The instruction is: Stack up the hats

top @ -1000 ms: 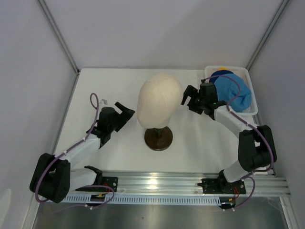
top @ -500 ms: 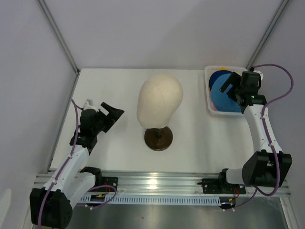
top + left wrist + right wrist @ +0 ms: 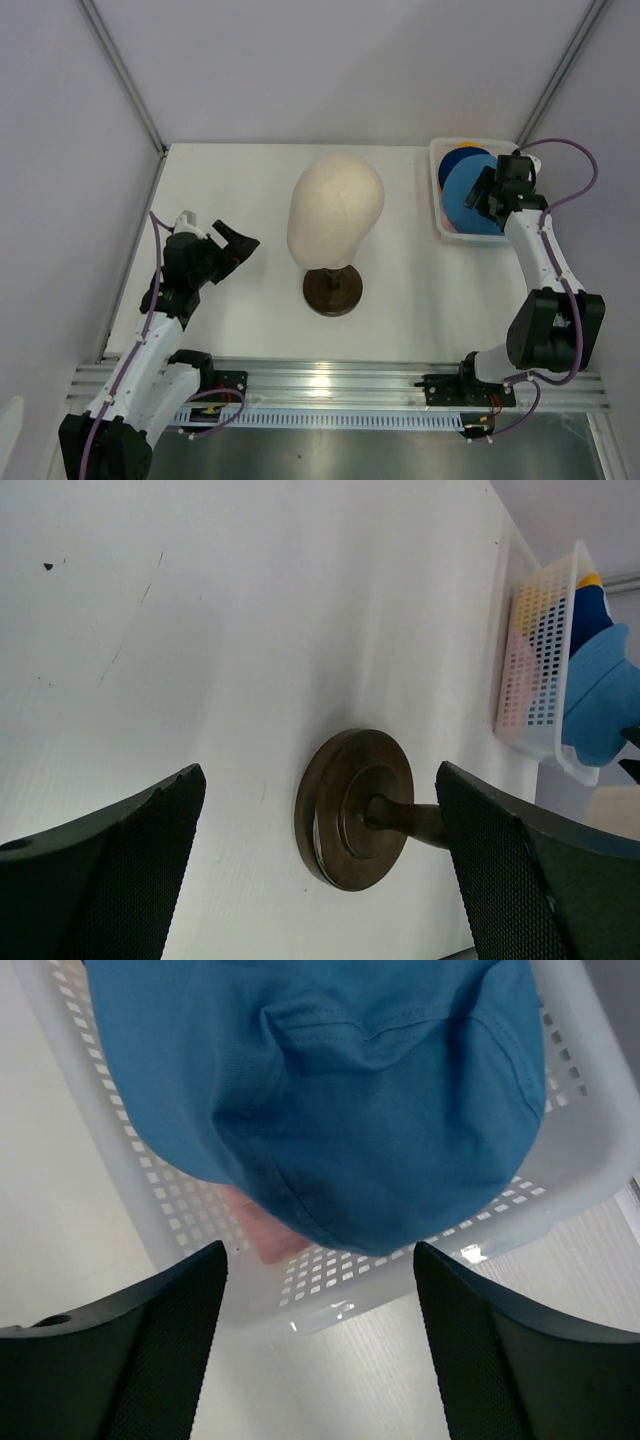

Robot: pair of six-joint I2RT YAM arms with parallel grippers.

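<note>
Basket at the upper right of the table holds the hats, with the light blue hat on top. The right claw, fingers apart and empty, now hangs slightly lower over it than half a second ago. The left claw, also apart, stays at the left.
</note>
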